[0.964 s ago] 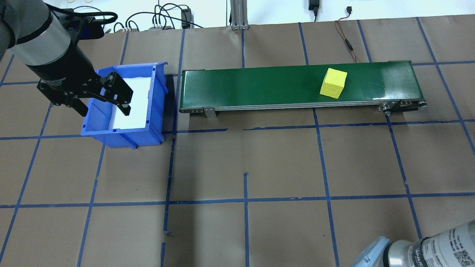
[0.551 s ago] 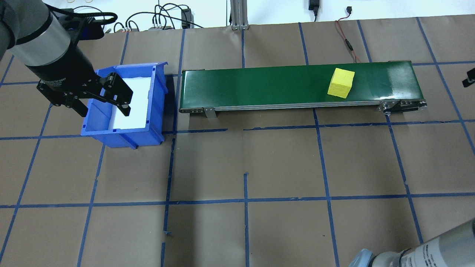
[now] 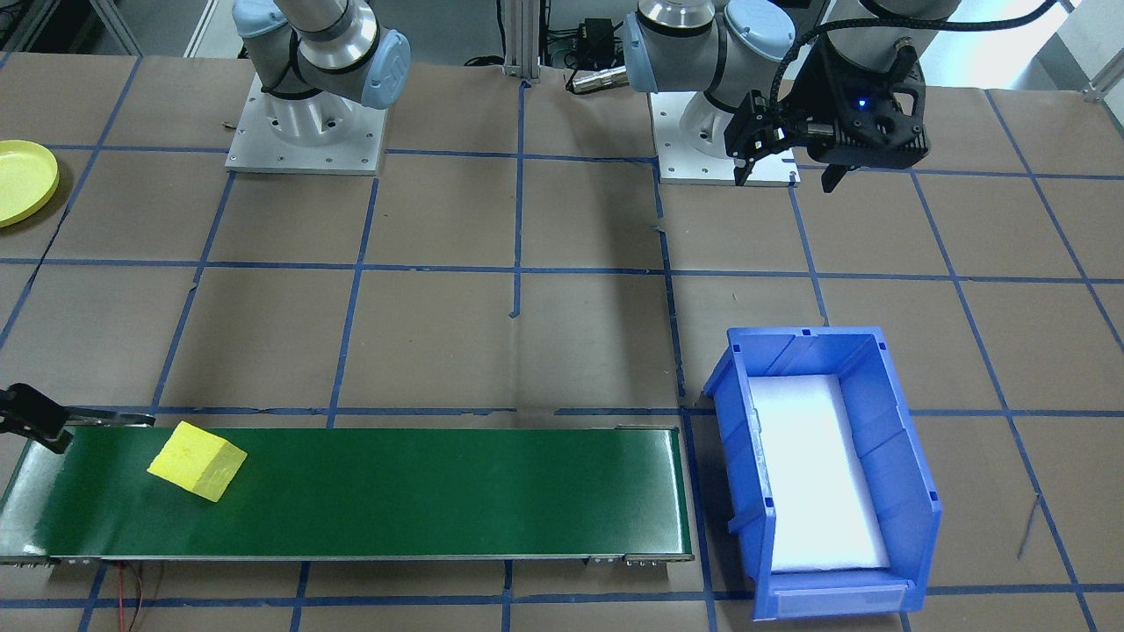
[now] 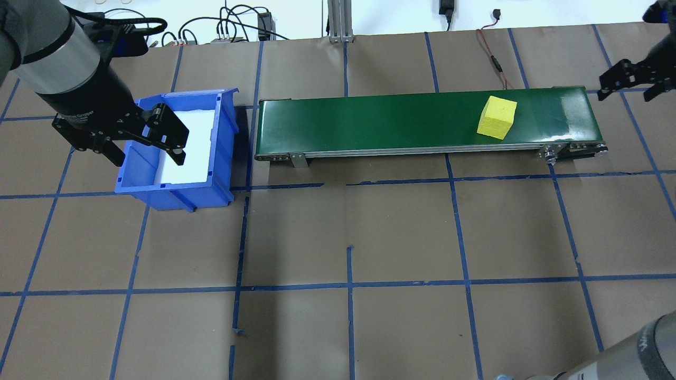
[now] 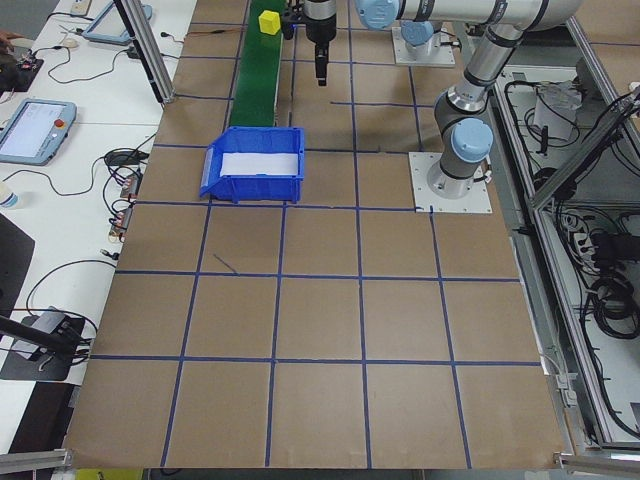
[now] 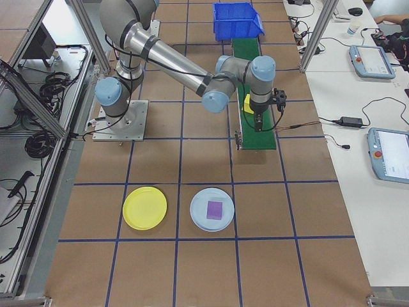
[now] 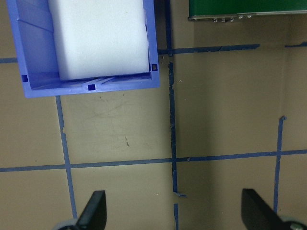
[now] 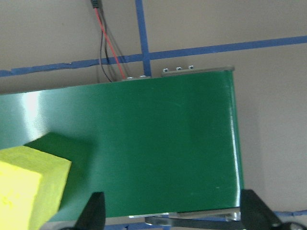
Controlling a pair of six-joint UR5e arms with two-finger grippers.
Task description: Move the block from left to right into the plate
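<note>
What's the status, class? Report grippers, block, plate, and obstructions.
Left gripper open, over bare table short of the blue bin. Right gripper open, over the belt's end. Yellow block on belt, ungrasped. Yellow plate empty. Nothing blocking.

Overhead view looking forward and down from behind the robot, front view facing back across the table, both sharing the green belt (image 4: 422,122) and blue bin (image 3: 913,491), two end views along the table, wrist cameras close, pointing straight down
</note>
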